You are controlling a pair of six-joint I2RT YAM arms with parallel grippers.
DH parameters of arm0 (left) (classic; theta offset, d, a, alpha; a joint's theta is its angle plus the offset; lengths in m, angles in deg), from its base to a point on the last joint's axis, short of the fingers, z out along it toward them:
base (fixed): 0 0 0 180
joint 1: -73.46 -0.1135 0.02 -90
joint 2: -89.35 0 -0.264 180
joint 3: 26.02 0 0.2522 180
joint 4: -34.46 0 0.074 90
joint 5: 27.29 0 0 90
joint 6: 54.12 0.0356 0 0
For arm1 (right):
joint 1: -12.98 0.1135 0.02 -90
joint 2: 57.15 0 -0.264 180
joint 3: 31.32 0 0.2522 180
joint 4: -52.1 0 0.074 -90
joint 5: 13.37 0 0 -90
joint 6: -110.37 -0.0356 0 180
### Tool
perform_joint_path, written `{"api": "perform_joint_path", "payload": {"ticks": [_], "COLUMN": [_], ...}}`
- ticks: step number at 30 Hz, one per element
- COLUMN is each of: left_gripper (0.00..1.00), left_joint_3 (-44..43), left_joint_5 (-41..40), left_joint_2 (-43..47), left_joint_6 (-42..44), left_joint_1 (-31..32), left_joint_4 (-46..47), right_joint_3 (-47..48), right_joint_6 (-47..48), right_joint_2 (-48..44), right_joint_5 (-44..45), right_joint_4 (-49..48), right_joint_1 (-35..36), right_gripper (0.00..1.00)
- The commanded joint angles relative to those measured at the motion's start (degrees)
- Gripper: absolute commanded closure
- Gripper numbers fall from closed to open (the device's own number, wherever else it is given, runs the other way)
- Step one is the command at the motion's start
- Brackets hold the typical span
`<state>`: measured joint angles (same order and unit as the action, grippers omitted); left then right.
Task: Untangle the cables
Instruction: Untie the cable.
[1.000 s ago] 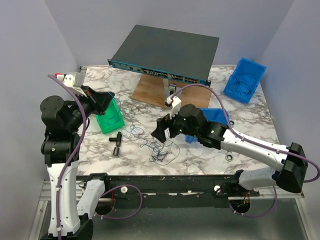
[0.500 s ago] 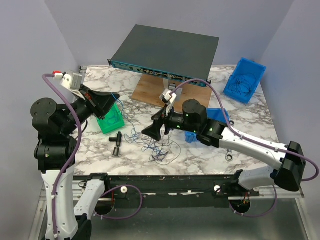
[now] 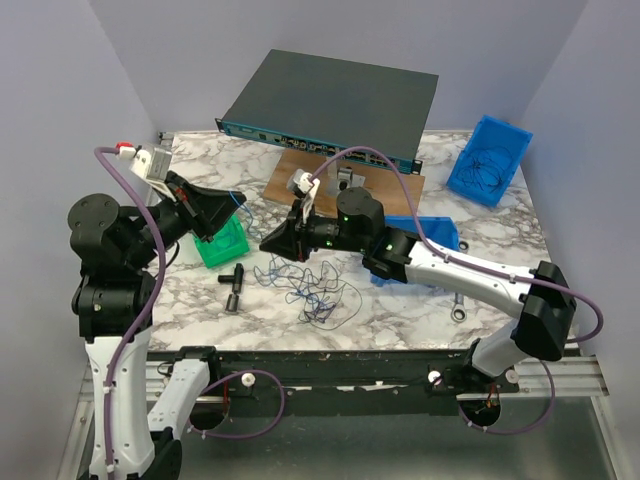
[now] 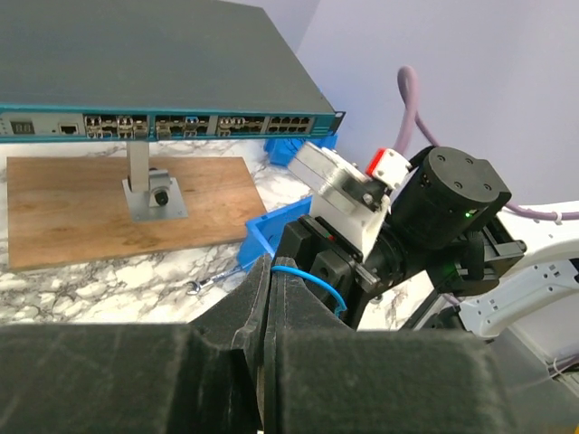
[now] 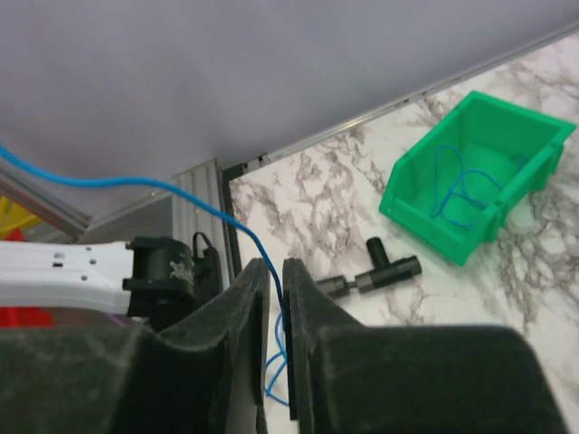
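Both end effectors (image 3: 233,203) (image 3: 268,242), pinching cables (image 3: 315,288), now sit closer together.

Pale lilac walls (image 3: 70,70), white marble-patterned table (image 3: 480,225), even soft light

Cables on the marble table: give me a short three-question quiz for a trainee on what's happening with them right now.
1. True or false: the green bin holds a loop of blue wire.
2. The left gripper and right gripper: whose jaws are shut on a strand of the cables? A left only, B right only, C both.
3. Fill in: the network switch stands above a ____ board.
Key: 1 true; 2 C; 3 wooden.
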<state>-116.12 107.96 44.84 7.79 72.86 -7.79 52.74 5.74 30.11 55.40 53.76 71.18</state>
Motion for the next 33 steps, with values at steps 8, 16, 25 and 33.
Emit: {"api": "perform_joint_path", "payload": {"ticks": [8, 16, 25, 33], "left_gripper": [0.97, 0.18, 0.18, 0.02], "left_joint_3": [11.38, 18.37, 21.59, 21.88], "left_joint_5": [-15.81, -10.05, -12.83, -19.92], "left_joint_2": [-1.27, -1.06, 1.46, 3.41], "left_joint_6": [0.51, 0.20, 2.17, 3.64], "left_joint_1": [0.41, 0.43, 0.41, -0.28], "left_joint_4": [-5.45, -0.62, -3.21, -5.70], "right_joint_3": [1.08, 3.68, 6.36, 4.79], "right_joint_6": [-2.23, -5.44, -7.44, -9.76], "right_joint_2": [-1.52, -2.27, -2.19, -4.24], "right_joint_5": [5.34, 11.35, 18.98, 32.59], "right_joint_4": [0.08, 4.53, 8.11, 9.44], "right_joint_1": [0.56, 0.52, 0.44, 0.21], "right_gripper": [0.99, 0.99, 0.99, 0.99]}}
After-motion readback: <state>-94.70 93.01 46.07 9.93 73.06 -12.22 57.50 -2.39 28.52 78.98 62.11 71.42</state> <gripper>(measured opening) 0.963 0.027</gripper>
